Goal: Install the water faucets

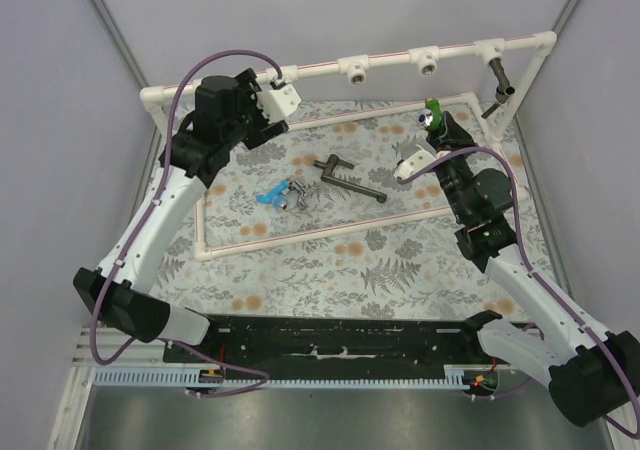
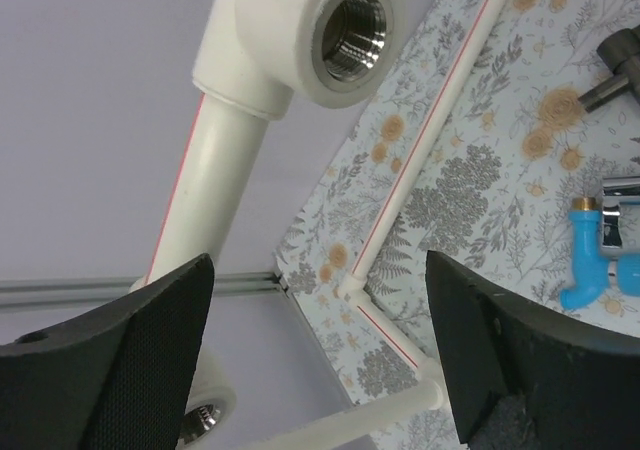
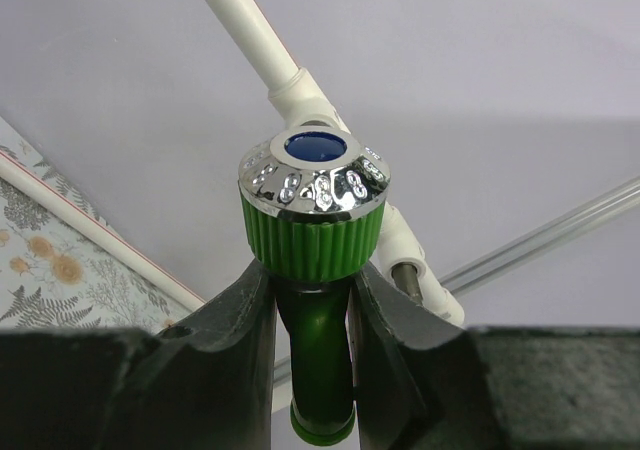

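Seen from overhead, the right gripper sits at the far right of the floral mat, pinching the green faucet. The right wrist view shows both jaws pressed against the faucet's smooth green stem just under its ribbed knob and chrome cap, and the stem's long axis runs down between the fingers. Its threaded end is hidden. The move ahead likely depends on one relation: an open threaded tee fitting on the white pipe rail lies near, at about twelve o'clock from the held faucet, so the right arm is the nearer one. The left gripper hovers at the rail's left end, its jaws spread wide and holding nothing, and its wrist view shows another white threaded fitting at twelve o'clock. Three faucets lie loose on the mat at its four o'clock: the light blue faucet, touching the silver faucet, and the dark grey lever faucet just to their right
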You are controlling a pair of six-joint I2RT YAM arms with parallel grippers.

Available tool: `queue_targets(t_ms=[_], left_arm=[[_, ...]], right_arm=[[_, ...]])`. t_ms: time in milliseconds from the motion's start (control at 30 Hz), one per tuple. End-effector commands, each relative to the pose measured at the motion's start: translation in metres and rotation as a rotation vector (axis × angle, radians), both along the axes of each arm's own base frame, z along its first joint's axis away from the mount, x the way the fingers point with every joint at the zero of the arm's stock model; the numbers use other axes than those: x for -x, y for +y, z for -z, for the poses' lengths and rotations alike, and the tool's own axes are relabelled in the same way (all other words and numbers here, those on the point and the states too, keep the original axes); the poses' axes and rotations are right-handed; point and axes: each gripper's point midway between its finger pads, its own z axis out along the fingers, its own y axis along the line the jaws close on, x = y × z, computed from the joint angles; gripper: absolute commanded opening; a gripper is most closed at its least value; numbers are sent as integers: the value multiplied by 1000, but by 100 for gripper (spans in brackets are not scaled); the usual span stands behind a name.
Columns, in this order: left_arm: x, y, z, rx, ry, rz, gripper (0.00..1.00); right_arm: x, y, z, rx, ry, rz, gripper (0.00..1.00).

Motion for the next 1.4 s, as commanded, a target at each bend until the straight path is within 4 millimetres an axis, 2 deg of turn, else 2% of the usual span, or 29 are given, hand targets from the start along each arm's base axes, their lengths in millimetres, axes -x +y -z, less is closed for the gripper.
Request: queue_targets(t_ms=[0, 200, 300, 333, 500, 600, 667, 800, 867, 1000, 1100, 1300, 1367], left_arm=[[11, 1, -91, 43, -324, 46, 90], [21, 3, -102, 35, -370, 67, 92], [2, 3, -88, -29, -342, 47, 92], [-5, 1, -78, -54, -310, 53, 92], [-28, -11, -53, -84, -241, 80, 91], [-40, -14, -44, -93, -229, 79, 89], [-47, -16, -45, -93, -245, 79, 76], [-40, -14, -55, -89, -262, 84, 17], [-27, -10, -57, -89, -250, 96, 2], [7, -4, -60, -54, -227, 139, 2], [23, -1, -55, -31, -203, 148, 2], [34, 6, -34, -29, -167, 140, 2], [36, 6, -32, -21, -172, 144, 2]], right_arm=[[11, -2, -31, 30, -101, 14, 0], [15, -3, -35, 51, -97, 22, 0], [12, -2, -35, 67, -99, 30, 0], [11, -3, -36, 72, -100, 35, 0], [3, 1, -34, 109, -100, 44, 0], [-1, 2, -34, 125, -104, 48, 0], [-3, 4, -33, 145, -102, 49, 0], [-4, 4, -29, 210, -96, 59, 0], [-3, 4, -26, 246, -96, 70, 0], [3, 5, -27, 274, -110, 74, 0], [9, 14, -32, 304, -135, 66, 0], [9, 21, -36, 327, -164, 82, 0], [6, 23, -37, 332, -168, 86, 0]])
